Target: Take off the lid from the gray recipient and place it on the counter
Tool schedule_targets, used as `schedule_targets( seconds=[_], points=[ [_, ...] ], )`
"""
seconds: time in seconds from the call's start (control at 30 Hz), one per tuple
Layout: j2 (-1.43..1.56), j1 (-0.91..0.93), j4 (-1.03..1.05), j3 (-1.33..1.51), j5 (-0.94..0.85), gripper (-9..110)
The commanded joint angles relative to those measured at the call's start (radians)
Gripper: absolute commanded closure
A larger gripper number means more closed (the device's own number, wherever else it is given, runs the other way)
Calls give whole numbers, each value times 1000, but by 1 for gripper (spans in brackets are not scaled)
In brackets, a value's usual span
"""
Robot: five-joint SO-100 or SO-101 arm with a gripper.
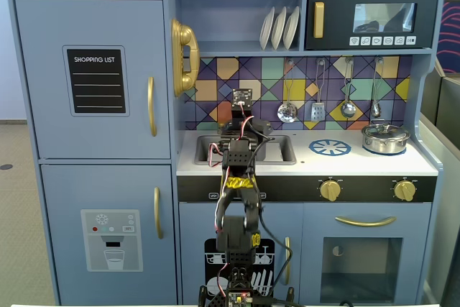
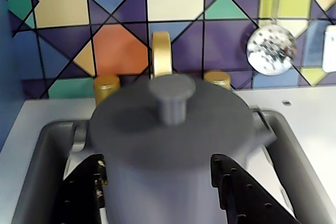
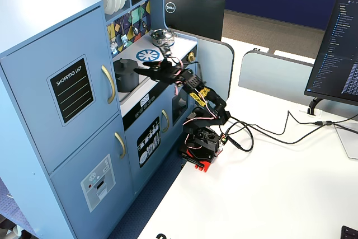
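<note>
At the near edge of the wrist view we see our two black fingers (image 2: 157,192) spread wide, one on either side of the gray recipient (image 2: 173,182) and gripping nothing. The lid (image 2: 170,124) still sits flat on the recipient, knob up, and the pot stands inside the sink (image 2: 47,156) of the blue toy kitchen (image 1: 93,106), which rests beside the arm on the white desk (image 3: 268,194). Farther along the counter (image 1: 359,167) lie the printed burner mark (image 1: 330,147) and a shiny silver pot (image 1: 385,137), with gold taps (image 2: 107,87) and a patterned backsplash (image 2: 121,24) behind
</note>
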Motion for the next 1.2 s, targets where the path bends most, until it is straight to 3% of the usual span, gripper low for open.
schedule_targets(
  seconds=[0.0, 1.0, 1.17],
  points=[
    [-52, -8, -98, -63, 0, 84],
    [-503, -25, -387, -235, 25, 88],
    [-518, -31, -408, -236, 37, 97]
  ],
)
